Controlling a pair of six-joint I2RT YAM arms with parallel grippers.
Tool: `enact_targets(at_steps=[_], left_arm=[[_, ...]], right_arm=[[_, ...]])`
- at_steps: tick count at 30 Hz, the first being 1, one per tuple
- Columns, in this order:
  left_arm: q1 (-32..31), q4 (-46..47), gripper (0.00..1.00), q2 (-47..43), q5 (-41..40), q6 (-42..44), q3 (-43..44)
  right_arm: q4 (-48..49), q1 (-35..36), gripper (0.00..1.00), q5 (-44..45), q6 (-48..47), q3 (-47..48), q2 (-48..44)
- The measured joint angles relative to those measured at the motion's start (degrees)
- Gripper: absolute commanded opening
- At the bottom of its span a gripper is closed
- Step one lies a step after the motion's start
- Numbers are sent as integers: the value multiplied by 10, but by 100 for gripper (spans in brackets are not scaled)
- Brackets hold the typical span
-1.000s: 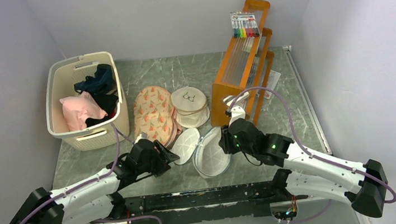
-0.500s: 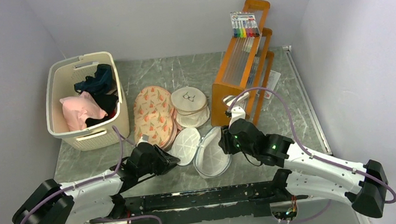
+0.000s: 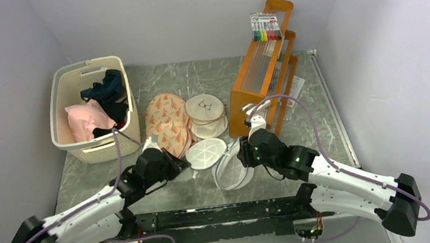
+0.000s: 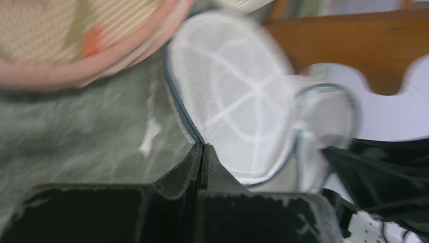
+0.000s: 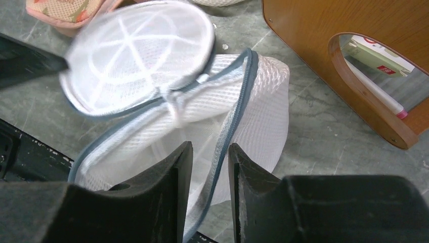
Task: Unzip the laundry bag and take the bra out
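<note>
The laundry bag, white mesh with a grey-blue zipper rim, lies unzipped in two halves near the table's front. Its ribbed round lid folds out to the left. My left gripper is shut on the lid's rim, fingertips pinched together at the zipper edge of the lid. My right gripper grips the other half: the zipper rim and mesh wall run between its fingers. The bra is hidden; only white mesh shows inside.
A beige basket with clothes stands at the back left. Peach patterned bags and a beige round bag with a glasses print lie behind the lid. An orange wooden rack holding markers stands just behind my right gripper.
My left gripper closed on the lid's rim and lifted it a little. The right arm has stayed put.
</note>
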Motion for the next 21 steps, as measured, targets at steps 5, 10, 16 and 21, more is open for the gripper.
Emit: enact_targets(at_steps=[5, 10, 16, 21], left_arm=[[-2, -101, 7, -112, -71, 101, 97], [-3, -179, 7, -170, -132, 212, 175], [-3, -212, 7, -212, -163, 362, 204], [-3, -210, 7, -201, -148, 495, 227]], right_arm=[[13, 0, 28, -12, -6, -2, 4], [41, 1, 24, -34, -18, -2, 27], [70, 2, 26, -49, -26, 4, 63], [72, 2, 42, -46, -28, 31, 91]])
